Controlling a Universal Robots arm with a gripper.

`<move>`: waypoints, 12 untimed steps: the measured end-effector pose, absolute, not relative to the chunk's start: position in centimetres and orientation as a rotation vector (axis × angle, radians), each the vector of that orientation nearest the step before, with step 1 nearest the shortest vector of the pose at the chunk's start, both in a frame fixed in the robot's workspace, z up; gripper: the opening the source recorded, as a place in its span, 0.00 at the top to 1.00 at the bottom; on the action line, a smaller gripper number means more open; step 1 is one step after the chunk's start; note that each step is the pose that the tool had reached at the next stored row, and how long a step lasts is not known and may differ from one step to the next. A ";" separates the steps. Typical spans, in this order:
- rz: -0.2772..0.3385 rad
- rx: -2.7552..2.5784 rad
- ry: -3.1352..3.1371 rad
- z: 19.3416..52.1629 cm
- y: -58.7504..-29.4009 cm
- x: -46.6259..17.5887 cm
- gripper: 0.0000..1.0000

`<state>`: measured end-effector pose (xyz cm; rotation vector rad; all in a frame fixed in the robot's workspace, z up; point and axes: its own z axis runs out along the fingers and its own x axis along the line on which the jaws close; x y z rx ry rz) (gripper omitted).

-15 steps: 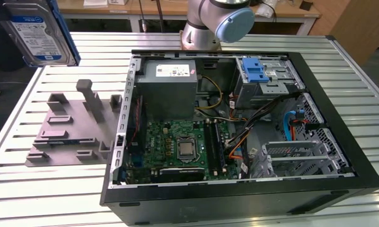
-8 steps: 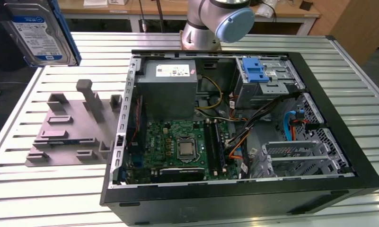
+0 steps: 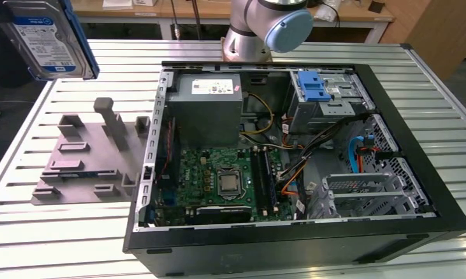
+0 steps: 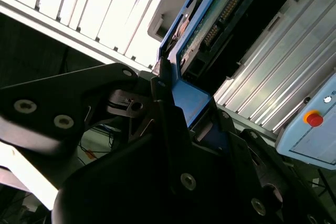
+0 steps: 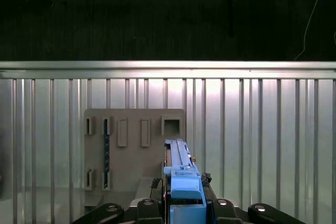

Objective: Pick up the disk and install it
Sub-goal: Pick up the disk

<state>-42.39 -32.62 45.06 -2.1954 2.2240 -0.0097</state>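
Note:
The disk [image 3: 46,38], a silver drive with a blue-and-white label in a blue bracket, hangs high above the table at the exterior view's left, well clear of the grey fixture plate [image 3: 85,157]. In the first wrist view the disk [image 5: 181,174] stands edge-on, rising out of my gripper [image 5: 181,205], which is shut on it. In the second wrist view my gripper [image 4: 181,111] clamps the blue bracket, and the circuit-board side of the disk [image 4: 220,19] stretches away from it. The fixture plate [image 5: 134,150] lies below on the slatted table.
The open computer case [image 3: 419,145] takes up the middle of the table, with a motherboard [image 3: 225,180], a grey power supply [image 3: 209,110] and a drive cage with a blue latch [image 3: 318,87]. The arm's base [image 3: 256,29] stands behind it. A control box with a red button [image 4: 314,119] sits off the table.

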 end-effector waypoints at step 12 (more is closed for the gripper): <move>-0.009 -2.195 2.224 47.7 -32.6 -42.4 0.63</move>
